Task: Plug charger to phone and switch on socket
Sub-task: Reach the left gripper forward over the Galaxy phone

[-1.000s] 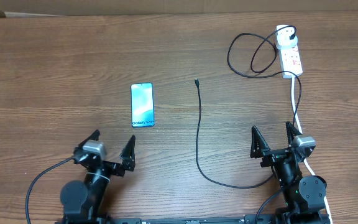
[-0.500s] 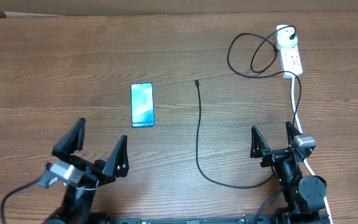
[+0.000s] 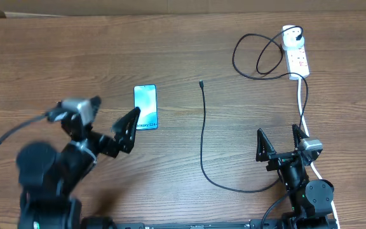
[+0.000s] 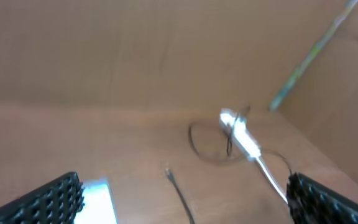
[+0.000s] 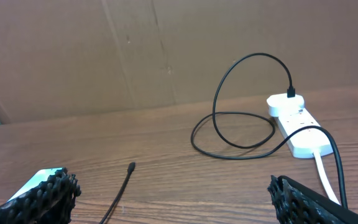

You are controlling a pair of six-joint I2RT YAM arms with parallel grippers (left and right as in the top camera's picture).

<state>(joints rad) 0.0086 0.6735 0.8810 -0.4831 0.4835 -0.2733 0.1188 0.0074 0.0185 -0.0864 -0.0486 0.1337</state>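
Phone [image 3: 145, 107] lies flat, left gripper [image 3: 114, 114] spread wide just left of it, charger [image 3: 203, 127] tip loose to its right, socket [image 3: 297, 56] farther right, right gripper [image 3: 278, 141] likewise spread apart.

A: What is the table [image 3: 75, 51] made of?
B: Brown wood with a streaky grain and a dull, satin finish.
A: And the phone [image 3: 145, 107]?
B: The screen looks smooth and glossy.
A: The charger [image 3: 203, 133]?
B: It is a thin black cable, matt, like rubber or soft plastic. Its adapter [image 5: 286, 104] is white plastic.
A: The socket [image 3: 296, 57]?
B: Smooth white plastic, faintly shiny.
A: The right gripper [image 3: 277, 131]?
B: Black and matt. Its pads [image 5: 45, 193] are rough, covered in small bumps.
A: Behind the table?
B: A wall [image 5: 135, 50] of plain brown cardboard, matt and creased.
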